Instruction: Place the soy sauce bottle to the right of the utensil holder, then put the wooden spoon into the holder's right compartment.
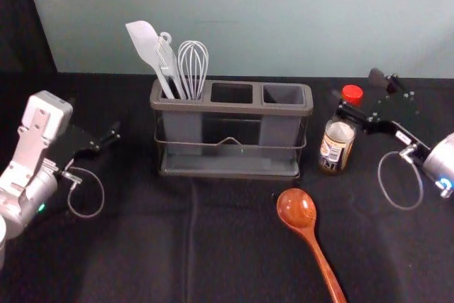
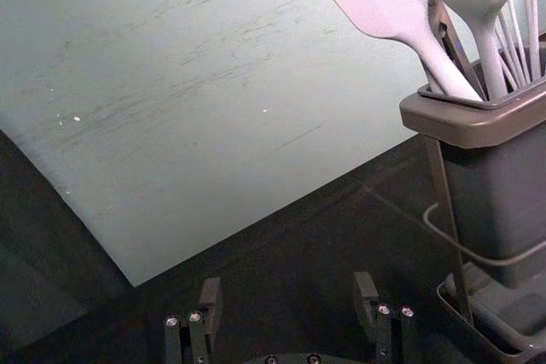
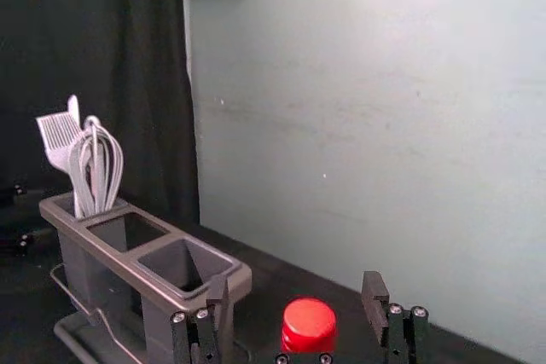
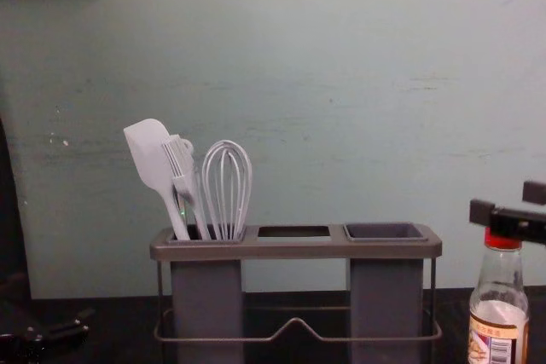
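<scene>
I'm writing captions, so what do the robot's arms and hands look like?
The left arm is pale and rounded, with a small green light and looped cable; the right arm is similar, with a blue light. The left hand and right hand are black with silvery screws.

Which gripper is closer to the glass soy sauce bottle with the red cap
Right. The right gripper is up at the cap of the bottle, jaws open; the left gripper is far off, beyond the left end of the gray utensil holder.
</scene>
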{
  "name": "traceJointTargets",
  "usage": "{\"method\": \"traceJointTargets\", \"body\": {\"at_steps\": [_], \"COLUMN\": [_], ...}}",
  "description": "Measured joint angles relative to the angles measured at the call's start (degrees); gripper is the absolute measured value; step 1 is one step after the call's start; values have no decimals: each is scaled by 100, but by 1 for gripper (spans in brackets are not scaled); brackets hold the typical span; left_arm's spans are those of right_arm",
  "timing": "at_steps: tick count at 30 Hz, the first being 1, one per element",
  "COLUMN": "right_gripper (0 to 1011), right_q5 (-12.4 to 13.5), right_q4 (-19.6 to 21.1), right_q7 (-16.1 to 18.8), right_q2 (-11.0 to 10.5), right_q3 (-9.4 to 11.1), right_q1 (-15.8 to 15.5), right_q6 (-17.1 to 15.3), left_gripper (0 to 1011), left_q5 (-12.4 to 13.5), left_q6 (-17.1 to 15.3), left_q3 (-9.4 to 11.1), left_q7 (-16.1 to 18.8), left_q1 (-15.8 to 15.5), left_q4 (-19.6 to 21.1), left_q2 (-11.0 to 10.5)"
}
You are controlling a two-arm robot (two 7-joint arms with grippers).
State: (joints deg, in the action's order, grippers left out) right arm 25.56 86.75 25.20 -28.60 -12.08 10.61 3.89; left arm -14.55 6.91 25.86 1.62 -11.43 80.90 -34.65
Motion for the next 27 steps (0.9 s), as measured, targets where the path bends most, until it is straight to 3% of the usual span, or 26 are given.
{"method": "traceJointTargets", "body": {"at_steps": [6,13,20,27], "right_gripper": [1002,1002,1002,1002], "right_q5": [-83,93,246,430], "right_q4": [477,1121,1914,2490], "right_q7": [-13,95,70,-97], "right_q2": [-148,-297,-479,-492], "right_q3": [177,414,479,324], "right_q1": [-278,-643,-984,-1251], "right_q6": [243,263,-116,-518], "left_gripper": [1005,1005,1005,1005], "left_q5": [0,0,0,0], "left_q6": [0,0,0,0], "left_q3": [0,0,0,0], "left_q7": [0,0,0,0], "left_q1": [0,0,0,0], "left_q4": [0,0,0,0], "left_q2": [0,0,0,0]}}
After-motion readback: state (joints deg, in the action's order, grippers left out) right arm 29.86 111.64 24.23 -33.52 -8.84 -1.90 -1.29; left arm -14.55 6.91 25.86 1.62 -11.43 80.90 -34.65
